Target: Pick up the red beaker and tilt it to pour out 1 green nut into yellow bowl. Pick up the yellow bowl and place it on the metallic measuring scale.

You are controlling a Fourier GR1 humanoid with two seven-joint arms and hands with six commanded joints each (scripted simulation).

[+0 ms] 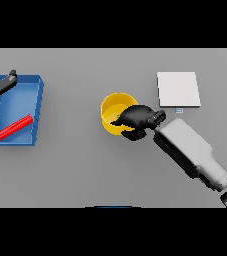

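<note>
The yellow bowl is seen near the middle of the grey table, standing upright; a small green nut can be made out inside it, near the middle of its floor. The right hand is laid over the right part of the bowl; its fingers are curled around the rim, so the bowl is held by this hand, and the white and grey arm is stretched in from the lower right corner. Whether the bowl is lifted from the table or is resting on it cannot be told.

The metallic measuring scale is placed further back on the right, as a pale square plate; it is apart from the bowl and nothing is on it.

On the left side a blue tray is found; the red beaker is lying on its side in the tray, slanted, near the front wall. The left hand is shown at the far left edge, above the back corner of the tray; its fingers are stretched out and nothing is held by them.
</note>
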